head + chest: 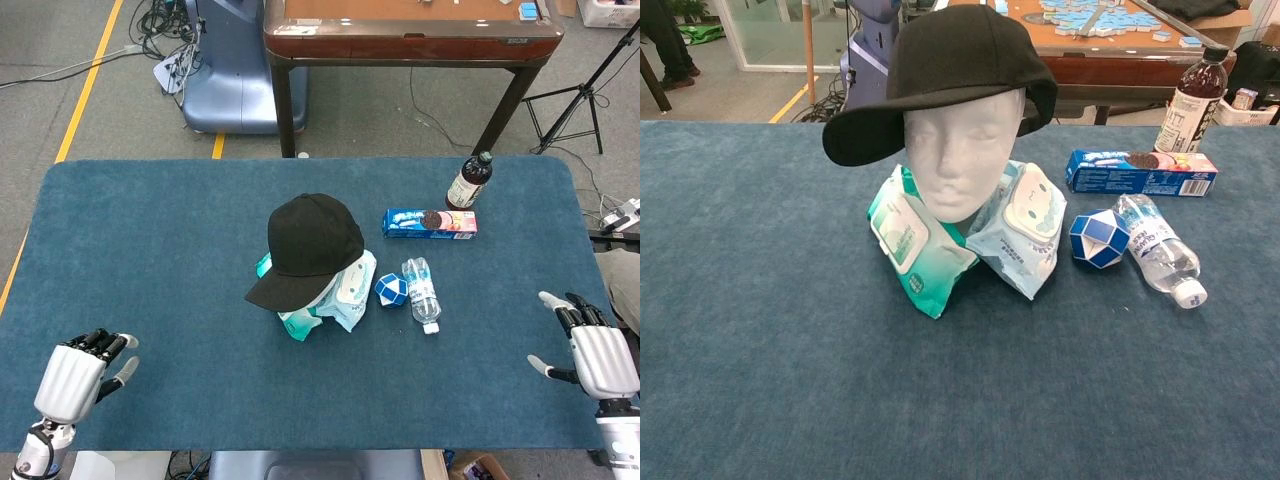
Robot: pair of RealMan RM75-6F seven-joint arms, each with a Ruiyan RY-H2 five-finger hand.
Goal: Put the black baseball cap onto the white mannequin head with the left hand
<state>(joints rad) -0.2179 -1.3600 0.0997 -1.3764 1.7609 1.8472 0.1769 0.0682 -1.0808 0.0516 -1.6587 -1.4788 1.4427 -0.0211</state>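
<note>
The black baseball cap (310, 243) (955, 72) sits on the white mannequin head (960, 155), its brim pointing to the front left. In the head view the cap hides the head below it. My left hand (72, 375) hovers over the table's near left corner, far from the cap, fingers apart and holding nothing. My right hand (592, 350) is at the near right edge, fingers spread and empty. Neither hand shows in the chest view.
Two wet-wipe packs (970, 240) lean against the mannequin's neck. To the right lie a blue-white puzzle ball (1098, 238), a water bottle (1158, 250), a blue cookie box (1140, 172) and a dark drink bottle (1192, 100). A wooden table (410, 30) stands behind.
</note>
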